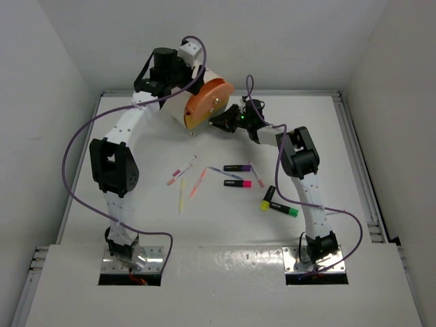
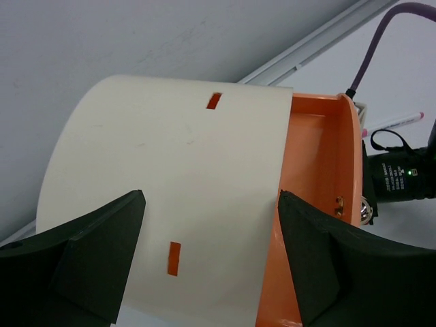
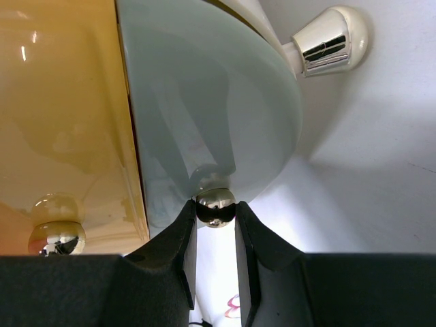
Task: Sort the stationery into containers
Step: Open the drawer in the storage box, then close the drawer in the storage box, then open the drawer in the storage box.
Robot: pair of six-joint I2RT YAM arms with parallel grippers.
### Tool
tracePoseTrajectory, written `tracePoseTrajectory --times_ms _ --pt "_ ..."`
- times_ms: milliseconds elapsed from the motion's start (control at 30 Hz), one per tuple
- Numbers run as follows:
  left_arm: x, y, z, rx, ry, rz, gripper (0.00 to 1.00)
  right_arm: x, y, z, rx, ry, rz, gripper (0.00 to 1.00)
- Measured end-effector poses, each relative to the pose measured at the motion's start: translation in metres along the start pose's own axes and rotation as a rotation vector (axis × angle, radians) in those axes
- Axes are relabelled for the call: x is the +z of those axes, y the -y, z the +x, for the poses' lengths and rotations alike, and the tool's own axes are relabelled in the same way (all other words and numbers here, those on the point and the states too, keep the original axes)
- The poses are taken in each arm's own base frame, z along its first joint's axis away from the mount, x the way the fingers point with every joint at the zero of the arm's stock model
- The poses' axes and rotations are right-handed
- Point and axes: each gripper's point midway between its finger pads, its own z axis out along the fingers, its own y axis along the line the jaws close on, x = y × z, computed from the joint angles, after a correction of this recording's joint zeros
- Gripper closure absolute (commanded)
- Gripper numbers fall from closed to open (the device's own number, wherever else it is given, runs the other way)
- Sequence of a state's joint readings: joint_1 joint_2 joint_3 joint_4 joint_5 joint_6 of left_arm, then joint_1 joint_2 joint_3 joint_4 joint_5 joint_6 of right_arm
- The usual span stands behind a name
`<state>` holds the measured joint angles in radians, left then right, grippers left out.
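Pinching a small metal knob (image 3: 215,204), the right gripper (image 3: 215,216) has its jaws drawn in until both fingertips press the ball from either side, with nothing else in their hold. That knob sits on a drawer front (image 3: 211,102) of the cabinet (image 1: 204,102); the front reads pale in the right wrist view. A yellow-orange front (image 3: 61,102) with its own knob lies just beside it.

Over the cabinet's far end, the left gripper (image 2: 211,252) has its jaws spread wide, one finger above the top of the cream shell (image 2: 170,177) and the other by its open edge. Whether the pads actually touch the shell I cannot tell; the gripper is moving. In the left wrist view an orange drawer (image 2: 320,157) stands a little way out of the shell, so it appears to be partly open.

Everything now turns on the slide line. The drawer runs along the shell's long axis, out of the cabinet's open face toward the right arm. A straight pull along that axis should draw it, while an angled one could slip off the round knob or drag the cabinet.

On the worktop (image 1: 225,231), all on the cabinet's near side, lie the highlighters (image 1: 237,182) and pens (image 1: 197,182), scattered and apart from it. None is in a drawer, as far as I can see. The highlighters lie closer to the right arm and most of the pens nearer the left.
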<state>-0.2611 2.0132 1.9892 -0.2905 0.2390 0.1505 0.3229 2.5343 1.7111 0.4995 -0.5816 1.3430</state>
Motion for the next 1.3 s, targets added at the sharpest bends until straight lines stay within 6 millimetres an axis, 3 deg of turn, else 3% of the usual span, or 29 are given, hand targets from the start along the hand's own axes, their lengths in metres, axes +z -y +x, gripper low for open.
tracePoseTrajectory --times_ms 167,467,567,933,1067,1300 --pt "-0.005 0.004 -0.013 0.001 0.033 0.048 0.15 0.0 0.0 0.0 0.0 0.0 0.0 1.0" --pt "-0.03 0.045 -0.034 0.073 0.05 0.192 0.1 0.0 0.0 0.0 0.0 0.0 0.001 1.0" --pt "-0.035 0.05 -0.037 0.102 0.049 0.195 0.1 0.0 0.001 0.0 0.001 -0.001 0.002 1.0" --pt "-0.024 0.084 -0.013 0.316 -0.084 0.105 0.09 0.0 0.001 0.0 -0.001 -0.001 0.003 1.0" --pt "-0.017 0.072 -0.006 0.366 -0.124 0.003 0.08 -0.001 0.001 0.0 -0.003 -0.002 0.003 1.0" --pt "0.006 0.042 0.028 0.453 -0.244 -0.153 0.09 -0.001 0.002 0.0 -0.003 -0.003 0.005 1.0"
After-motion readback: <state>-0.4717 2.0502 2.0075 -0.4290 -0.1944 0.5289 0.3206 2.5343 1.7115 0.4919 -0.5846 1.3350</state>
